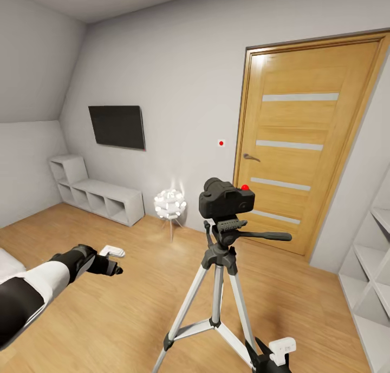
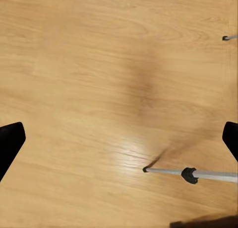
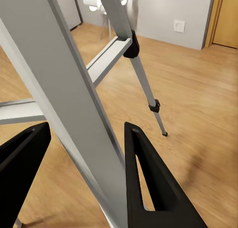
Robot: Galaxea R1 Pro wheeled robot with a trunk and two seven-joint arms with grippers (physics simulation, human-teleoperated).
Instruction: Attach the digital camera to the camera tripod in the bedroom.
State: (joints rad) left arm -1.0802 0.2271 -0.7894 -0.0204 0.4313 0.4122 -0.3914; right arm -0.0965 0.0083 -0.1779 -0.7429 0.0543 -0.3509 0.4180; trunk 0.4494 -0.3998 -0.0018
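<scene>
Seated squarely on top of the camera tripod (image 1: 219, 286): one digital camera (image 1: 226, 198), black, red dot up, resting on the pan head with the long handle jutting toward the oak door (image 1: 309, 140). Looks mounted already; judged as the closing step, with only a check of the seating and a clean withdrawal left. Cannot tell from here whether the mount is truly locked.

One tripod, three silver-grey legs splayed on the wood floor (image 1: 108, 313), standing in front of the door and clear of the wall.

Low beside the tripod's near leg: right gripper (image 3: 87, 181), jaws closed on the leg, gripping it. Next move calls for letting go and backing straight off that leg without nudging it, since a knock could tip the stand.

Well to the side of the tripod, out over bare floor: left gripper (image 1: 111, 258), fingers parted, holding nothing; in its wrist view, one leg tip (image 2: 145, 169) below.

Farther out from the tripod: one wall screen (image 1: 117, 126), one white cube shelf unit (image 1: 95, 194) under it, one glowing lamp (image 1: 170, 204), one red wall switch (image 1: 221, 143), more white shelving (image 1: 374, 286) past the door.
</scene>
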